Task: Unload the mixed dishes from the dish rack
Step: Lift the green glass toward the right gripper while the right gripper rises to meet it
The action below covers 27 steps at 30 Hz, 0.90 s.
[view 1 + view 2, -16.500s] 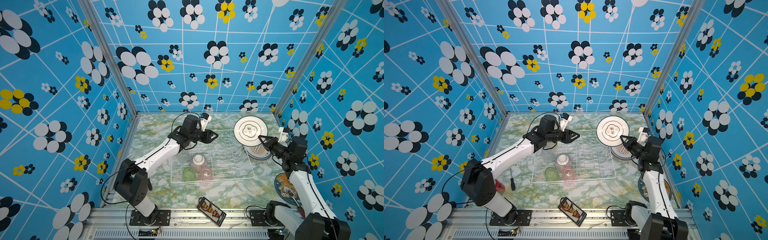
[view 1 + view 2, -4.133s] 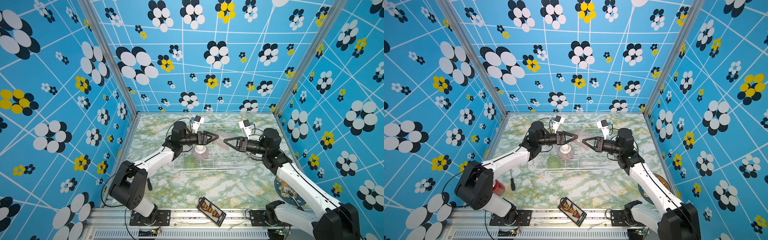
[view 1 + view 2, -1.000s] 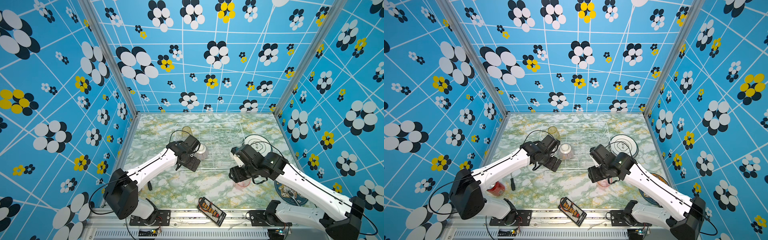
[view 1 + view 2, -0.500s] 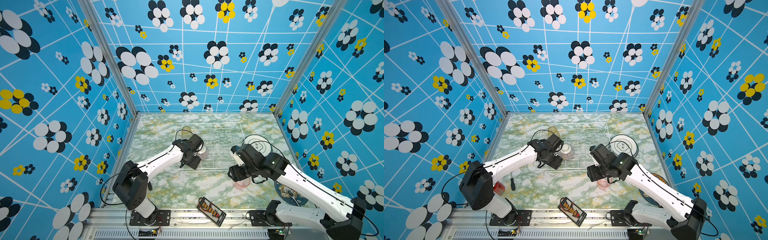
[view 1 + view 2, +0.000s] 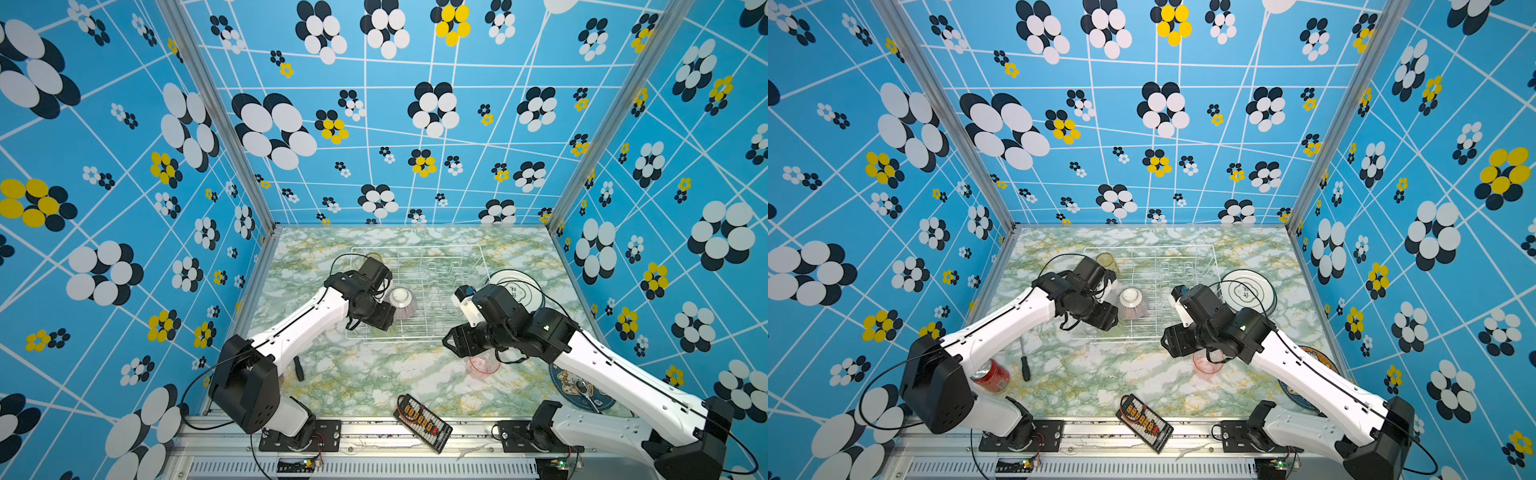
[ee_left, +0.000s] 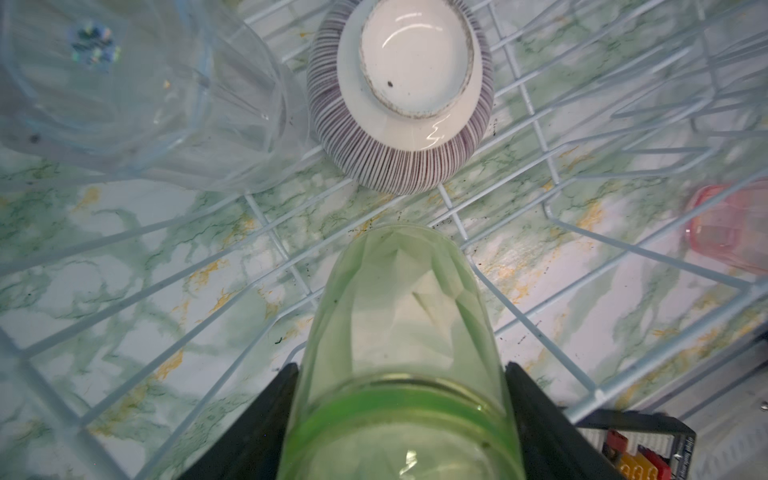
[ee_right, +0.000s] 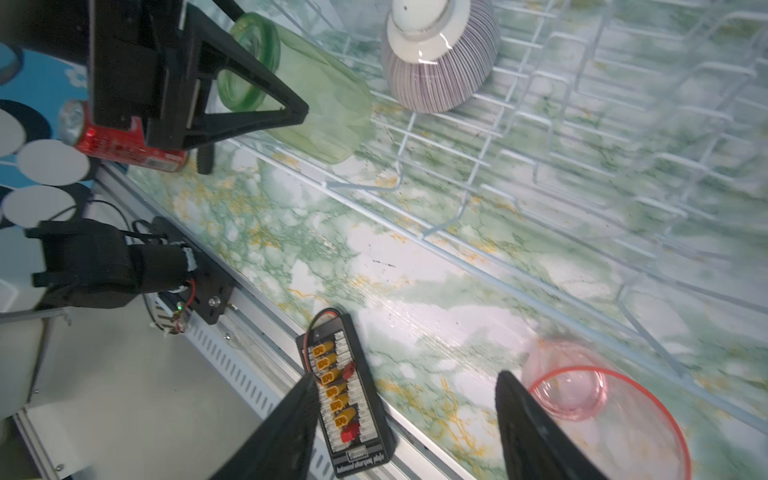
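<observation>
The white wire dish rack (image 5: 415,248) sits mid-table. At its near left corner the green tumbler (image 6: 399,316) stands on end, and my left gripper (image 6: 401,368) is shut on it near the rim. The purple-striped bowl (image 5: 402,303) rests upside down beside it, with a clear tumbler (image 6: 124,83) close by. A yellow tumbler (image 5: 1106,262) stands at the rack's far left corner. Right of the rack lies a white plate (image 5: 515,286). The pink tumbler (image 7: 602,415) stands upright on the table in front of the rack, just beside my open right gripper (image 7: 407,376), which holds nothing.
A black charger board (image 5: 1146,422) lies at the table's front edge. A red can (image 5: 990,376) and a black tool (image 5: 1025,365) lie at the front left by the left arm's base. The round blue mat (image 5: 582,386) is at the front right, partly under the right arm.
My left gripper has opened wider and now grips the green tumbler in the rack. The right gripper has moved a long way and is now open beside the pink tumbler.
</observation>
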Motion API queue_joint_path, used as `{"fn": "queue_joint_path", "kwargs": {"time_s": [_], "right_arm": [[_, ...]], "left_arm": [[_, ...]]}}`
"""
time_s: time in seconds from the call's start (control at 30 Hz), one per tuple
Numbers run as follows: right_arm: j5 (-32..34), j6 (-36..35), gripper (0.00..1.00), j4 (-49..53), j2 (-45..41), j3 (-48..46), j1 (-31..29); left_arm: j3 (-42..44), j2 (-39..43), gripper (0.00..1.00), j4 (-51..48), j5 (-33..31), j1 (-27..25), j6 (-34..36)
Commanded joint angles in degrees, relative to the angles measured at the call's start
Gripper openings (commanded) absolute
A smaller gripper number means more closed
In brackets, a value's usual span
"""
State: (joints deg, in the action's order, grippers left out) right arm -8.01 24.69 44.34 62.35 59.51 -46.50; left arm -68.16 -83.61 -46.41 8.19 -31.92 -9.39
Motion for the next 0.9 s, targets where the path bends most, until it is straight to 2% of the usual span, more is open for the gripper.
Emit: {"fn": "queue_joint_path", "kwargs": {"time_s": [0.0,0.2,0.27,0.4,0.63,0.87], "right_arm": [[-8.06,1.55,0.68,-12.04,-1.58,-1.87,1.31],[-17.63,9.36,0.61,-32.77,-5.16,-9.91,5.77],[-19.83,13.25,0.56,-41.74,-6.62,-13.64,7.91],[-21.93,16.95,0.49,-50.46,-7.46,-16.60,9.87],[-23.57,17.76,0.48,-56.26,-6.78,-16.46,9.94],[-25.74,18.35,0.48,-62.44,-2.24,-13.89,9.94]], "left_arm": [[-0.17,5.34,0.57,2.41,11.64,3.99,0.11],[3.88,12.16,0.57,15.10,30.87,10.24,-7.18],[6.02,13.66,0.57,21.99,37.21,11.70,-11.69],[9.62,14.83,0.58,35.95,46.06,13.41,-21.03],[14.38,13.89,0.57,55.75,52.54,13.71,-34.60],[17.16,11.57,0.57,67.23,54.35,12.79,-42.17]]}}
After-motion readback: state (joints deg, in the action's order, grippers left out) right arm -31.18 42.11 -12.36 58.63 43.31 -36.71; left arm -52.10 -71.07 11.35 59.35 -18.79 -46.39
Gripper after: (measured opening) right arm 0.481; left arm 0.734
